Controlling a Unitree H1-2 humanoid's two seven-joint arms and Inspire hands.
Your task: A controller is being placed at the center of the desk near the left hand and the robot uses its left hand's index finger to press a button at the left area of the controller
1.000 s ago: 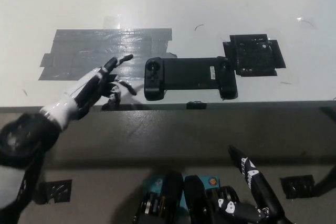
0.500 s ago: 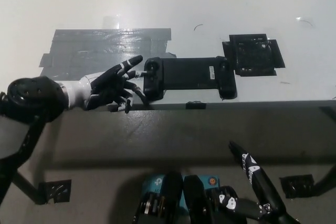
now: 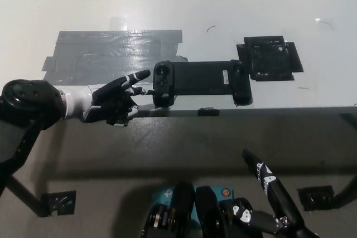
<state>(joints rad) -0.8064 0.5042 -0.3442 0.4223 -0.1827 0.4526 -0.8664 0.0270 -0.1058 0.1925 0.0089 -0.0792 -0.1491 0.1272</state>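
Observation:
A black controller lies flat near the front edge of the white desk, its long side running left to right. My left hand sits just left of it, one finger stretched out toward the controller's left grip and reaching its edge, the other fingers curled under. Nothing is held in it. My right hand rests low at the bottom right, below the desk edge, one finger pointing up and left.
A wide patch of dark grey tape covers the desk behind my left hand. A black square pad lies right of the controller. Small black tape pieces mark the floor below the desk edge.
My left hand moved slightly down beside the controller's left grip, and its other fingers curled in. The right hand and the controller stayed put.

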